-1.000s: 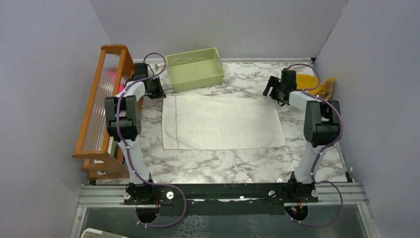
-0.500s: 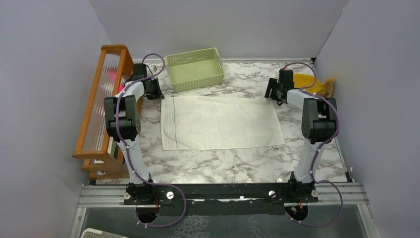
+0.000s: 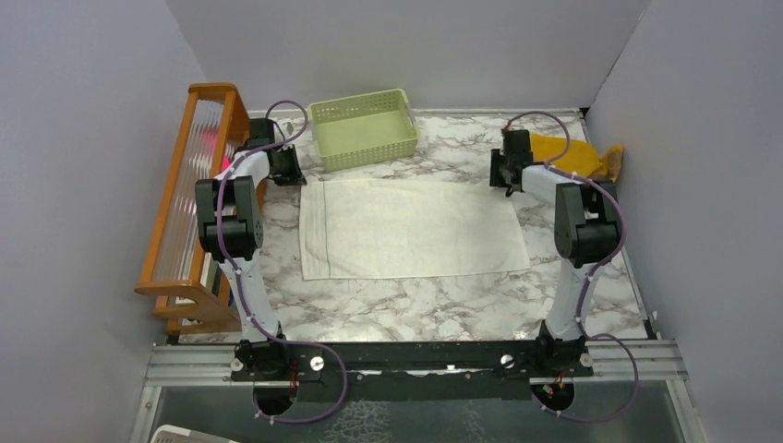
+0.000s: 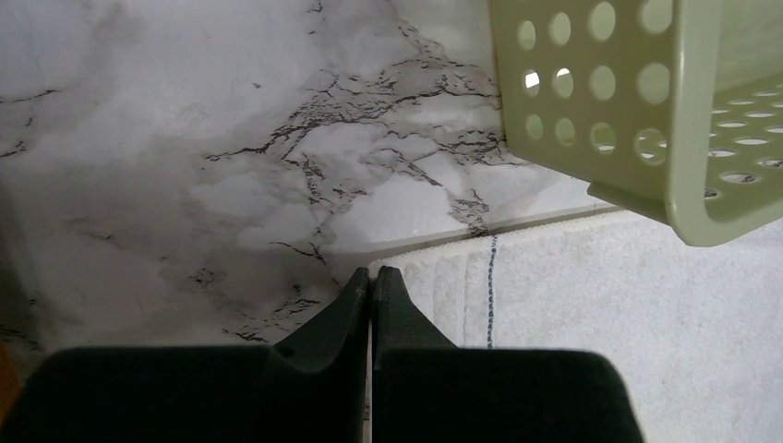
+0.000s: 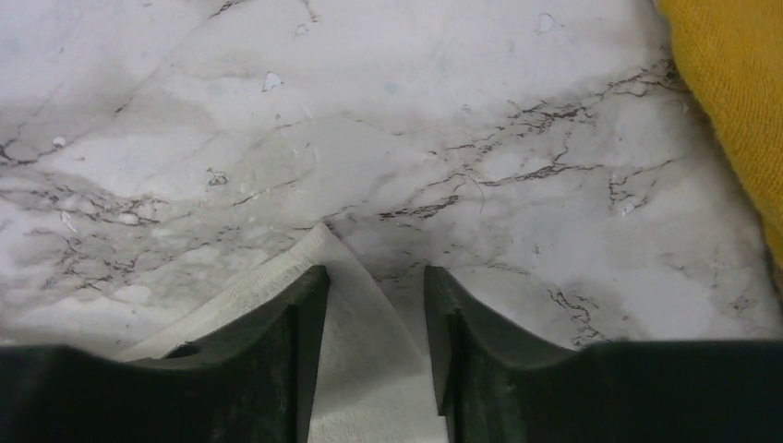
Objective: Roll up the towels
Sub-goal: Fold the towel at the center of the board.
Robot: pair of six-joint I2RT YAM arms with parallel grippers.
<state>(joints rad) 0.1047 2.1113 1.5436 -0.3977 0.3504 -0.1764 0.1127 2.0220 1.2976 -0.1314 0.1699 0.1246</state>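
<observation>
At the far right corner of the cream-white towel, the right gripper has swung inward over the last second, coming off the bare marble table toward the cloth. Its fingers are now spread apart on either side of that corner, which rises to a point between them. The towel itself has slid slightly leftward and otherwise lies flat and unrolled as before.

At the towel's far left corner, the left gripper has barely moved. Its fingers are pressed together with the tips right at the corner's hem; whether any cloth is caught between them I cannot tell.

Just beyond the towel's far edge, nearer the left corner, stands the pale green basket. From above, its inside shows only its own plain floor. In the left wrist view its near wall overhangs the towel's edge.

Beyond the towel's far right corner, the mustard-yellow towel lies bunched against the right wall, apart from the cream one and behind the right arm.

Left of the towel stands a wooden rack holding a ribbed translucent panel.
</observation>
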